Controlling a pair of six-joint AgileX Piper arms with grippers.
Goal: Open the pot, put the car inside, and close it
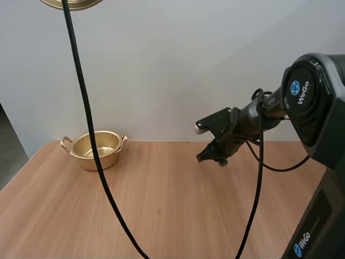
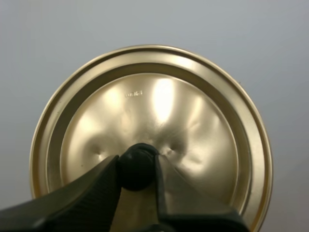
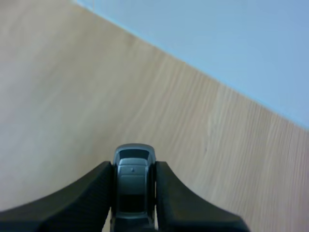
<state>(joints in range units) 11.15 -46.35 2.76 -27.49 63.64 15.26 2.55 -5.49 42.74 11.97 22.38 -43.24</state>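
A gold pot [image 1: 97, 149] with two handles stands open on the table [image 1: 172, 210] at the far left. Its gold lid [image 2: 159, 104] is held up in the air, and my left gripper [image 2: 137, 169] is shut on the lid's black knob [image 2: 138, 162]. The lid's rim [image 1: 73, 3] pokes in high above the pot. My right gripper [image 1: 211, 155] hangs above the table's back, just right of the middle, well away from the pot. It is shut on a small grey car [image 3: 133, 176], which is pinched between the fingertips over bare wood.
The wooden table runs back to a plain white wall. Bare wood lies between the pot and the right arm. The table's left edge passes close to the pot.
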